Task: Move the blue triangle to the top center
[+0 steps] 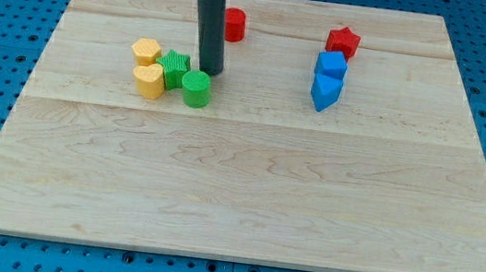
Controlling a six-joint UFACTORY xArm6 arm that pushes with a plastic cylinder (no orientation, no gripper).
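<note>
The blue triangle [324, 92] lies at the view's upper right, touching a blue cube-like block [332, 64] just above it. A red star [342, 42] sits above those. My tip [211, 70] is at the view's upper middle-left, just above the green cylinder [196, 88] and right of the green star [175, 68], far to the left of the blue triangle. A red cylinder [234, 24] stands just right of the rod, near the top.
A yellow hexagon [146, 51] and a yellow heart-like block [149, 80] sit left of the green star. The wooden board [244, 201] lies on a blue pegboard; its top edge is near the red blocks.
</note>
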